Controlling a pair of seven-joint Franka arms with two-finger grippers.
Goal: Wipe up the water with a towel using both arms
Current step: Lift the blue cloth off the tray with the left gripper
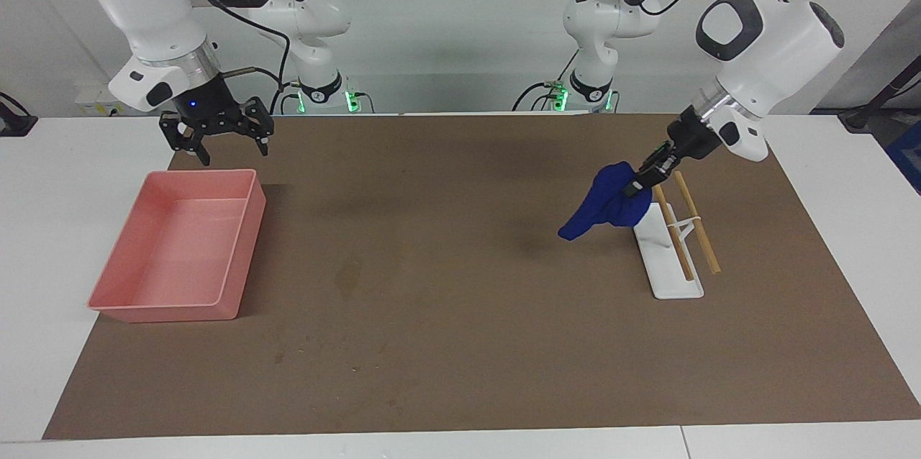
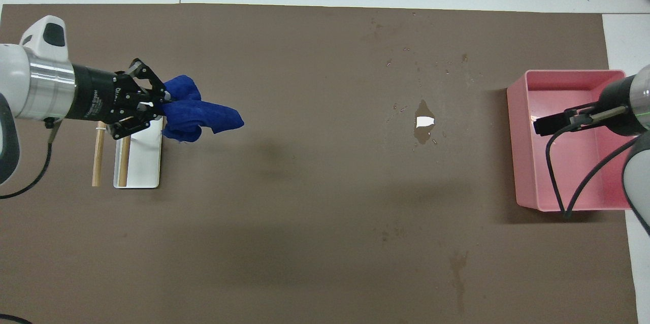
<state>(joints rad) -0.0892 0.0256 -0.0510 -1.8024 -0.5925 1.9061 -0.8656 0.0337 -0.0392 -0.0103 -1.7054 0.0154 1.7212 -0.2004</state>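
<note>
The blue towel (image 1: 608, 206) (image 2: 198, 113) hangs in the air over the brown mat, just beside the white tray, one corner drooping. My left gripper (image 1: 640, 182) (image 2: 160, 107) is shut on the towel's upper end, tilted toward the mat's middle. The water (image 1: 349, 275) (image 2: 423, 123) is a darker blotch on the mat toward the right arm's end, with a bright glare in the overhead view. My right gripper (image 1: 227, 146) waits open and empty above the pink bin.
A pink bin (image 1: 245, 243) (image 2: 513, 136) stands at the right arm's end of the mat. The white tray (image 1: 673, 286) (image 2: 144, 161) with two wooden sticks (image 1: 701, 236) (image 2: 96, 156) across it lies at the left arm's end. Small droplets dot the mat around the water.
</note>
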